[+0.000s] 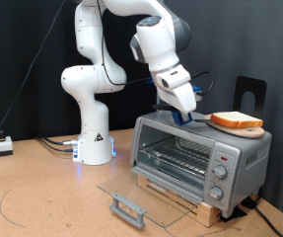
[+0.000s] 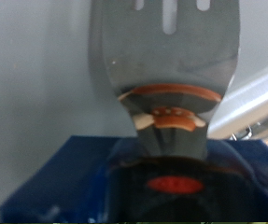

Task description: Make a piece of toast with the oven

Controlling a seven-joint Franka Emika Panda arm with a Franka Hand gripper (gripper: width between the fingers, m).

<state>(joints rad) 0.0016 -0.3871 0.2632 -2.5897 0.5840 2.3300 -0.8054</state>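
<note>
Right now my gripper (image 1: 185,116) is hanging just above the top of the oven (image 1: 195,156), close to its front edge, with my white arm (image 1: 131,49) arching over from its base at the exterior view's left. My fingers are closing on the dark handle of a spatula (image 2: 166,65); in the wrist view its grey slotted blade is stretching away from me over the oven's pale top, and a blue pad (image 2: 40,182) is showing down by my fingertips.

The piece of toast (image 1: 237,120) is sitting on a round wooden board (image 1: 242,128) on the oven's top, toward the exterior view's right, near my gripper but not touching it. The oven's glass door (image 1: 141,197) is lying dropped open and flat in front, its grey handle (image 1: 127,208) pointing toward the exterior view's bottom, and the wire rack (image 1: 176,156) inside is showing bare. The knobs (image 1: 218,180) are running down the panel on the right of the oven's front.

The oven is resting on a light wooden block (image 1: 185,202), which is standing on a brown table (image 1: 42,197) marked with a faint curved line. A black curtain (image 1: 23,59) is covering the room behind, cables (image 1: 52,144) are trailing from my base across the table, and a small white box (image 1: 2,145) is sitting at the exterior view's far left. A dark upright stand (image 1: 249,94) is rising behind the toast.
</note>
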